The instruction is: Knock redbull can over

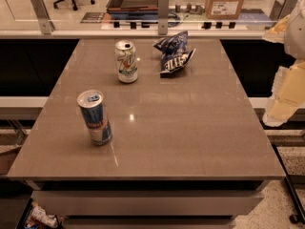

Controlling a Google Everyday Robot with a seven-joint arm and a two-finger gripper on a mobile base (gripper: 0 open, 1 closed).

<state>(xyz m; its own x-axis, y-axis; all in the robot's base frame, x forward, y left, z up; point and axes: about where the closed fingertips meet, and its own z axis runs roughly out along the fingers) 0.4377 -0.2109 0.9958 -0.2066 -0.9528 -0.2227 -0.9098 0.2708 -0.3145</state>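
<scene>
Brown and glossy, the surface (190,128) carries three things. The soda can (126,61), white and green, stands upright toward the far side. The redbull can (95,117) stands upright well apart from the soda can, nearer the camera and a little to its left. A crumpled blue bag (174,54) lies just right of the soda can. The hand (282,106), a pale shape, hangs far right of the soda can, past the surface's right edge; whether it is apart or together, I cannot tell.

Redbull can (95,117) upright, front-left, gripper (280,106) far right
</scene>
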